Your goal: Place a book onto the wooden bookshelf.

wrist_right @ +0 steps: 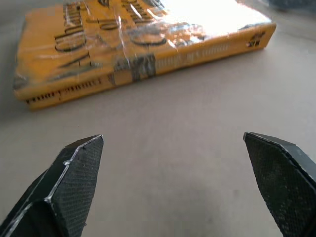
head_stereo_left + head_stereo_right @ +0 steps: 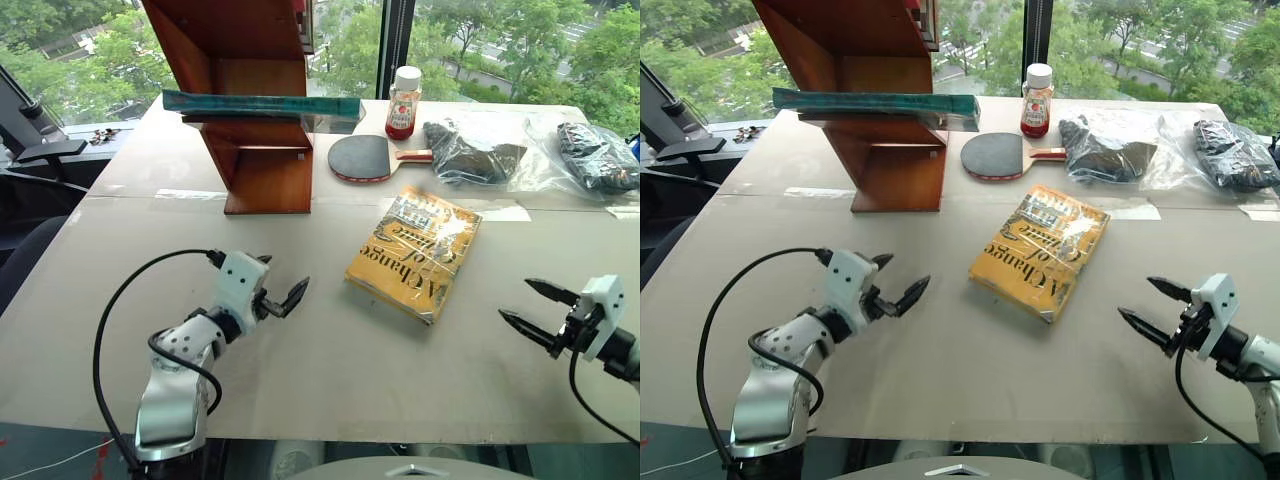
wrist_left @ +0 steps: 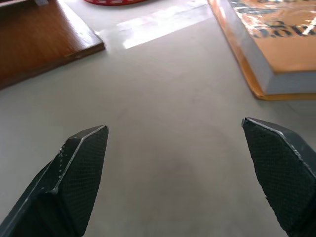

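Both grippers are sitting low in the frame, nearest us: the left gripper [image 2: 278,290] at lower left, the right gripper [image 2: 530,305] at lower right, each with its black fingers spread wide and pinching nothing, bare table [image 2: 330,370] showing between them. Lying between the two, a little above centre, is the yellow book [image 2: 412,252] in its shiny wrap. Now look up to the top left of the frame: the book [image 2: 262,104], teal-green and thin, is resting flat on the shelf board of the wooden bookshelf [image 2: 250,100], its end overhanging toward the right. It is lying well apart from both sets of jaws, far up the table from them. Just right of the shelf a paddle [image 2: 362,158] and a small bottle [image 2: 404,103] are sitting, with plastic bags [image 2: 560,150] at upper right.
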Controlling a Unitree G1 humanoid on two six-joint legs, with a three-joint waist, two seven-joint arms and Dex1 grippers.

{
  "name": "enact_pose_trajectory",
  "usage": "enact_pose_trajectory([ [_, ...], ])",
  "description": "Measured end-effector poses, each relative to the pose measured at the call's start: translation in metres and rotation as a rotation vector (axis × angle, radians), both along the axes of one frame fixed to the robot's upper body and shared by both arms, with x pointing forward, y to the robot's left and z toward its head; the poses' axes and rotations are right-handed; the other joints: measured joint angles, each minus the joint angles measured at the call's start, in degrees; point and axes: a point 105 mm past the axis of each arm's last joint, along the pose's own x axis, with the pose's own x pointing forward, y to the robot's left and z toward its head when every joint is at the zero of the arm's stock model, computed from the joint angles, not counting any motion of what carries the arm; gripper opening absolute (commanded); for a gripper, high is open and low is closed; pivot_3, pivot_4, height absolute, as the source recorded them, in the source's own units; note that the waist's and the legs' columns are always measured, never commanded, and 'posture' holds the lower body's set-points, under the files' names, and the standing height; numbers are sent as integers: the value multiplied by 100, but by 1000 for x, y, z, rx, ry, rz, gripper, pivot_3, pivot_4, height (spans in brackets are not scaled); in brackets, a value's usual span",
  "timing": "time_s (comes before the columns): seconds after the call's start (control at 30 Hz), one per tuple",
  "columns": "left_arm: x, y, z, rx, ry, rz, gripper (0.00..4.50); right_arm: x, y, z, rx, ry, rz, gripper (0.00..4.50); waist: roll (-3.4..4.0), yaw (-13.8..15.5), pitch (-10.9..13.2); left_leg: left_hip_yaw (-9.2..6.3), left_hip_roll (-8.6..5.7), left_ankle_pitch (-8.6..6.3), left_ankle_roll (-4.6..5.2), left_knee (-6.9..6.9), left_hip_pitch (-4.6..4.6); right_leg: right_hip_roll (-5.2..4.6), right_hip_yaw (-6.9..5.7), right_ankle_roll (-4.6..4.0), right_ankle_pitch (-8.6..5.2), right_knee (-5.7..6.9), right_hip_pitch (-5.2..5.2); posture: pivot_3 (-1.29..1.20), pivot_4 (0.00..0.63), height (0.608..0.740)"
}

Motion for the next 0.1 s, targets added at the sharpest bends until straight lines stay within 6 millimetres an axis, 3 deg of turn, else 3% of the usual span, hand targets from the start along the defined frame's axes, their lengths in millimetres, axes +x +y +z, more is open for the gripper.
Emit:
enact_pose_trajectory([
  [0.1,-3,-7,-5,-2,5,-36,4457,-2,3,-9,-21,-8,-19,4500,0,-4,-1,3,-1,0,0,4,-1,-2,3,0,0,0,0,0,150,740],
])
